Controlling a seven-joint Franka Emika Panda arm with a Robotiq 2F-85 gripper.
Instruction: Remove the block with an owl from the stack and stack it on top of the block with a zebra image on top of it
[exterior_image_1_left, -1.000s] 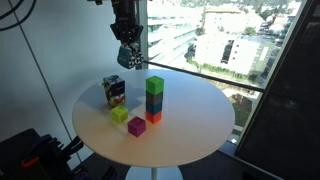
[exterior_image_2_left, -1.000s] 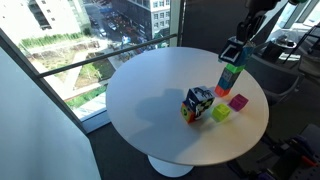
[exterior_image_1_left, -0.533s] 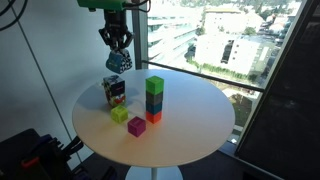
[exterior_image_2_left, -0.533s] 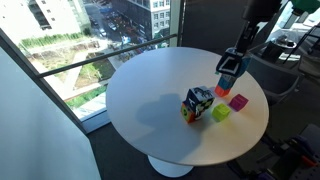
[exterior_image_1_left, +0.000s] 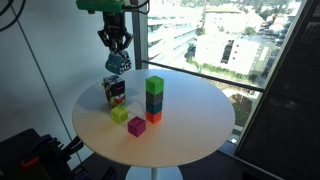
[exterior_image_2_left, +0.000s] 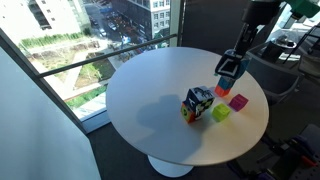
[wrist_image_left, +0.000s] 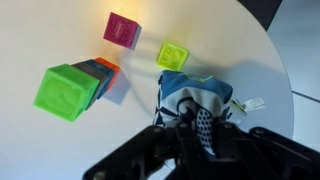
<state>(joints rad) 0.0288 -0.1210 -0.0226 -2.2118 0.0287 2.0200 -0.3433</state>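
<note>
My gripper (exterior_image_1_left: 117, 56) is shut on the owl block (exterior_image_1_left: 119, 64), a black-and-white speckled cube, and holds it in the air above the zebra block (exterior_image_1_left: 114, 91). The zebra block stands on another colourful block on the round white table (exterior_image_1_left: 190, 130). The stack (exterior_image_1_left: 155, 100) of green, dark blue and orange-red cubes stands beside it. In the wrist view the speckled cube (wrist_image_left: 203, 128) sits between the jaws, just above the zebra block (wrist_image_left: 195, 86), with the stack's green top (wrist_image_left: 68, 90) to the side. In an exterior view my gripper (exterior_image_2_left: 233, 66) partly hides the stack (exterior_image_2_left: 222, 90).
A magenta cube (exterior_image_1_left: 136, 125) and a yellow-green cube (exterior_image_1_left: 120, 114) lie loose near the stack and the zebra block (exterior_image_2_left: 197, 104). The table stands by a large window with a railing (exterior_image_1_left: 250, 88). Dark equipment (exterior_image_1_left: 30, 150) sits low beside the table.
Over the last second my gripper carried the speckled cube a little sideways and down towards the zebra block. It has barely moved in the last half second.
</note>
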